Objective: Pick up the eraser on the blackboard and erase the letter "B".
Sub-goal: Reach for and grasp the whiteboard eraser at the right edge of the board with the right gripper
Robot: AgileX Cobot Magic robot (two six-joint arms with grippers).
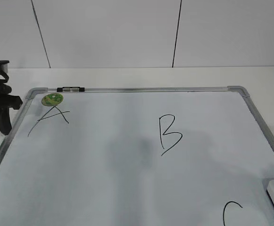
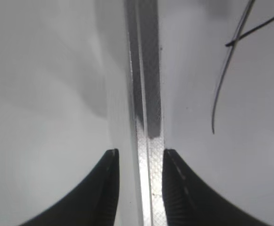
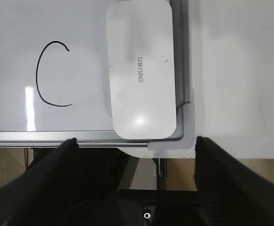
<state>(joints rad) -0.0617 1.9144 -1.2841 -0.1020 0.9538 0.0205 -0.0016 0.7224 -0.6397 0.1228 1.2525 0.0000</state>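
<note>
Blackboard (image 1: pixel 127 188) on white table (image 1: pixel 151 77)

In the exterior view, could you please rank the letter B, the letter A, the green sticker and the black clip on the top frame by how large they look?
Largest to smallest:
1. The letter B and the letter A look about alike; B is taller, A wider, so I won't rank them.
2. The green sticker.
3. The black clip, longer than the sticker but thinner.

- a round green sticker (image 1: pixel 52 99) sits at the far left corner of the writing surface, just above a scrawled "A" (image 1: pixel 49 120); its print is too small to read
- a curved "C" (image 3: pixel 52 74) is drawn near the right corner
- a small black and silver clip (image 1: pixel 70 89) lies on the far frame edge
- a white table (image 1: pixel 141 76) lies beneath; a white panelled wall (image 1: pixel 108 33) stands behind
</note>
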